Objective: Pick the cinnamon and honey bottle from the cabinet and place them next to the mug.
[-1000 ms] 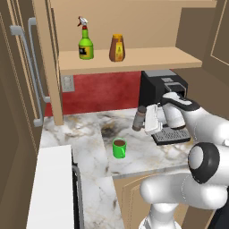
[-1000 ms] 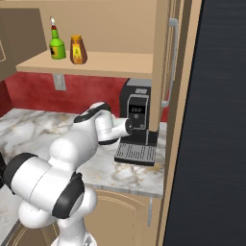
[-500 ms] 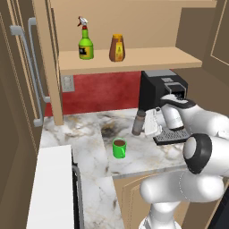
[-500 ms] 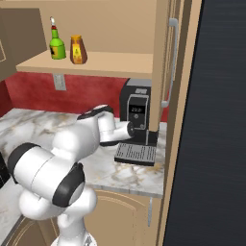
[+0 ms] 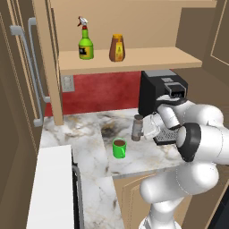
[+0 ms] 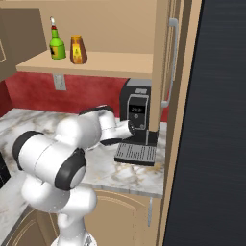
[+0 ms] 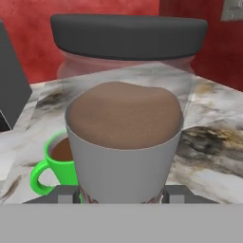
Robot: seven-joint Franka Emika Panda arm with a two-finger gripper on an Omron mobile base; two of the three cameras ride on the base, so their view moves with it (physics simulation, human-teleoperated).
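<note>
Cinnamon (image 5: 137,127): I have it clamped in the gripper (image 5: 144,130), upright, just right of the mug (image 5: 119,147) and low over the counter (image 5: 89,134). In the hand view the jar (image 7: 124,142) sits close up, dark cap on top, brown powder inside.
Handling: I judge it light and stiff, a smooth slim cylinder that could slip or tip if set down askew. My hold is on the body, below the cap, which looks the right place.
Jaws: closed on the jar's sides.
Honey (image 5: 117,48): on the cabinet (image 5: 129,60) shelf, beside a green spray bottle (image 5: 86,44). I'd take it at the waist, under the tapered shoulders; likely heavier and a bit slick.
Mug: liquid inside, so I don't want to knock it.
Surface: marble counter, flat and hard, free space around the mug.
Room: coffee machine (image 5: 156,91) just behind my arm, red backsplash, tall doors at left.
</note>
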